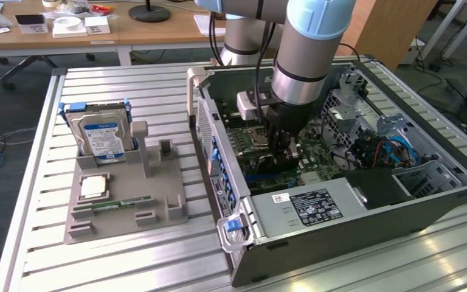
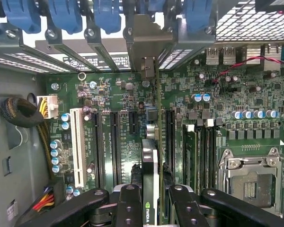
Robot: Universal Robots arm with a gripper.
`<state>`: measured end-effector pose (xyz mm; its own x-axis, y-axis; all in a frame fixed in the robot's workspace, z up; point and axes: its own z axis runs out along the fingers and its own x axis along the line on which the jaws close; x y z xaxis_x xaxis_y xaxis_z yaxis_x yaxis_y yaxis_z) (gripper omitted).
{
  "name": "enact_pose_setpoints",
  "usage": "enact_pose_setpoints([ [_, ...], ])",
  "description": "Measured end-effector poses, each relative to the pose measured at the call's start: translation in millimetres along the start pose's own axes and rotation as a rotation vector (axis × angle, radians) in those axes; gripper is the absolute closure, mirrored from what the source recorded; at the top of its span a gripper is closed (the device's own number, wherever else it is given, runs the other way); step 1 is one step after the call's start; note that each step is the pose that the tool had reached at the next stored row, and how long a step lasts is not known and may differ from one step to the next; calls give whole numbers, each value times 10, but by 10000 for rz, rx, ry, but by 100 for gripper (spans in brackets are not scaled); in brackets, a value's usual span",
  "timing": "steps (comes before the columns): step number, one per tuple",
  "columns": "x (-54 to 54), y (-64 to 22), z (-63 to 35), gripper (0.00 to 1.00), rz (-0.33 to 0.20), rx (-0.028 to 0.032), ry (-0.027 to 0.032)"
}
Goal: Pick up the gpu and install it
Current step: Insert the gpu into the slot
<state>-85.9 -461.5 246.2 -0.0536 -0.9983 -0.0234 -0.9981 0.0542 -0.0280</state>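
Hand (image 2: 150, 208): lowered inside the open computer case (image 1: 428, 201), its 2 black fingers (image 2: 128, 205) pinching the gpu between them.
Gpu (image 2: 150, 170): held edge-on in the hand, standing upright over the motherboard (image 2: 132, 99); in the wrist view it shows as a thin card with a green logo on its near edge, and its silver end bracket (image 2: 147, 35) reaches to the slotted rear wall of the case.
Gpu placement: it lies in line with a long black expansion slot; whether it is fully seated cannot be told.
Beside the hand on the board: a white slot (image 2: 77, 146) and 2 black slots (image 2: 114, 142) on one side of the card, memory slots (image 2: 201, 151) and the empty processor socket (image 2: 251, 182) on the other.
Ahead of the hand: a row of blue bracket clips (image 2: 61, 14) along the rear wall.
Arm (image 1: 306, 55): comes down from above into the case, grey tube with a pale blue joint cap.
Case: lies on its side on the ribbed metal desk (image 1: 120, 267), side panel off, blue cables (image 1: 388, 149) and a grey power supply (image 1: 315, 207) inside.
Away from the hand, towards the exterior view's left: a grey fixture tray (image 1: 124, 207) on the desk, well apart from the case.
On the tray: a silver hard drive (image 1: 104, 137) with a blue-white label standing upright, a processor chip (image 1: 94, 185), and a narrow green memory stick (image 1: 124, 202) lying flat.
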Motion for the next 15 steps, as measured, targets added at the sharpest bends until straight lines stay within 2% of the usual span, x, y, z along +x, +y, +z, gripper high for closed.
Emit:
enact_pose_setpoints([
  [15, 1, 1, 38, 73, 0, 0, -2],
])
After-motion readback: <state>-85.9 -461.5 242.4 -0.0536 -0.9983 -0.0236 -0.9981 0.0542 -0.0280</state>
